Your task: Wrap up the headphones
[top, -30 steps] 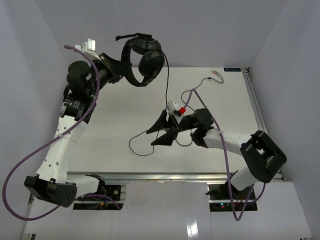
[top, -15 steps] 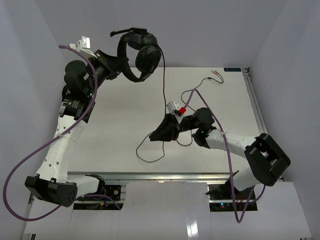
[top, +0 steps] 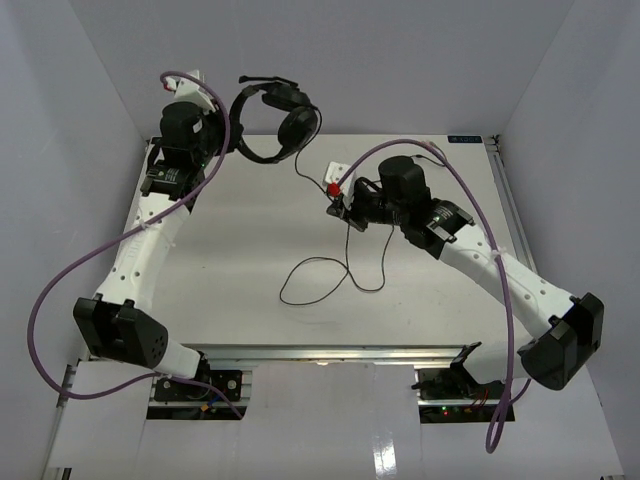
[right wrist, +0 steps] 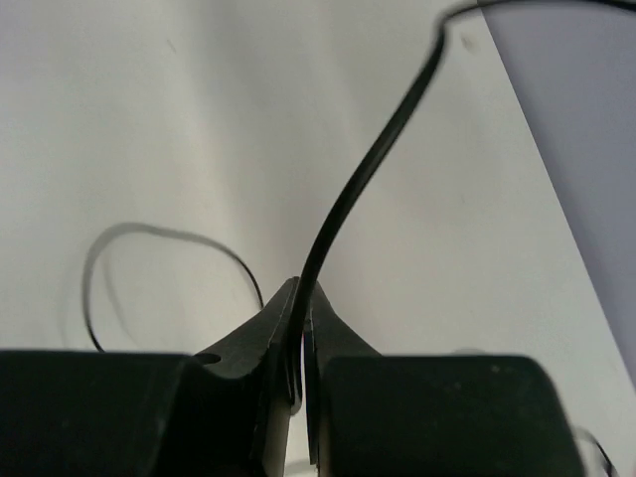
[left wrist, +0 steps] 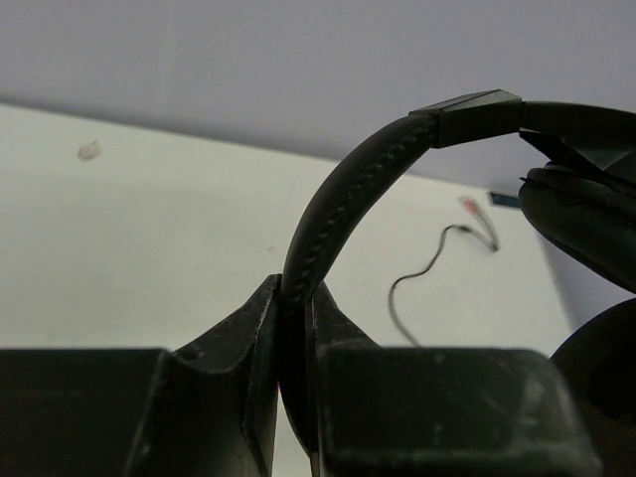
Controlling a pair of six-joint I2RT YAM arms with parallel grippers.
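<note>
The black headphones hang in the air above the table's far left. My left gripper is shut on their headband, which rises from between the jaws. An earcup shows at the right of the left wrist view. The thin black cable runs from the headphones to my right gripper, which is shut on it and held above the middle of the table. In the right wrist view the cable rises from the closed jaws. The rest loops on the table. The pink and green plugs lie at the far right.
The white table is walled by pale panels at the left, back and right. A metal rail runs along its right edge. Thick purple arm cables hang beside both arms.
My right gripper moved back toward the far middle and shut on the cable. My left arm swung the headphones down and slightly left. The cable loop on the table shifted.
</note>
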